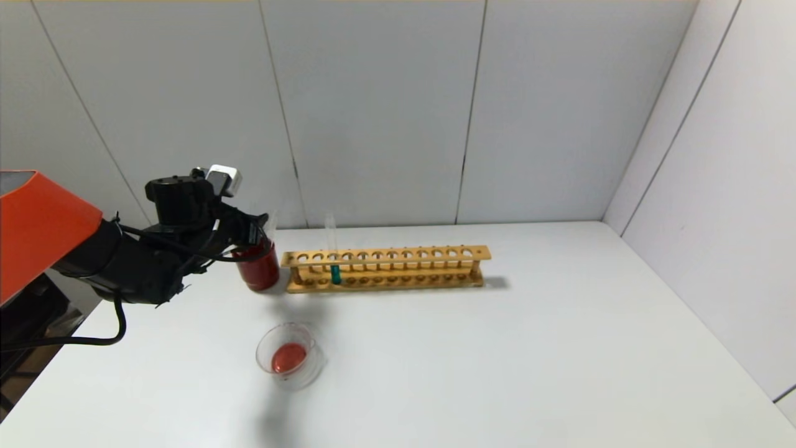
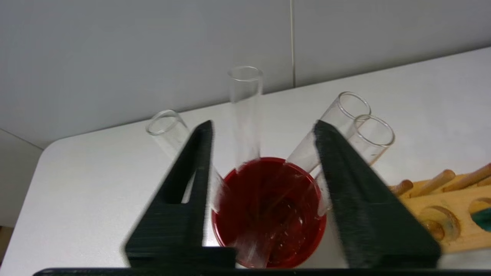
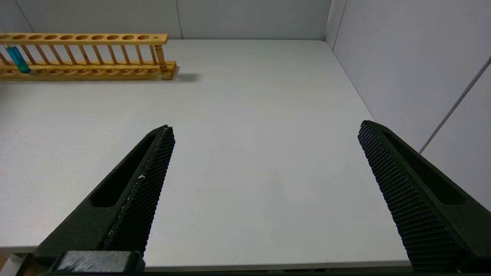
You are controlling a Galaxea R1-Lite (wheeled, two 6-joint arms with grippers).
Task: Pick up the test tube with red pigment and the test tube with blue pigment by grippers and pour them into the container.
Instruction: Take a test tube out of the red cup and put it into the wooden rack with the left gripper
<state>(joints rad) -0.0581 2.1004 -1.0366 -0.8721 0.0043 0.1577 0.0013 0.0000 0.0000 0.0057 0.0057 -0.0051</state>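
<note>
In the head view the left gripper (image 1: 260, 225) hangs over a dark red opaque cup (image 1: 260, 269) that stands just beside the left end of a long wooden rack (image 1: 385, 267), a pale honey-coloured frame with a row of round holes in its top rail. The test tube with blue pigment (image 1: 335, 272) stands upright in one of the rack's left holes, a slim clear tube with a short teal column at its rounded bottom. Nearer the robot, the container (image 1: 290, 356), a shallow round clear glass dish, rests on the smooth white table (image 1: 528, 348) with a pool of orange-red liquid in its bottom. In the left wrist view the gripper's two black wedge-shaped fingers (image 2: 180, 199) stand spread apart on either side of the red cup's glossy mouth; between them a clear tube (image 2: 245, 111) stands upright and blurred, touched by neither finger, while other clear colourless tubes (image 2: 345, 115) lean out of the cup. Which of these once held the red pigment cannot be told. In the right wrist view the right gripper (image 3: 264, 130) hovers above bare table with its knurled black fingers wide apart, holding nothing, the rack and blue tube well away
</note>
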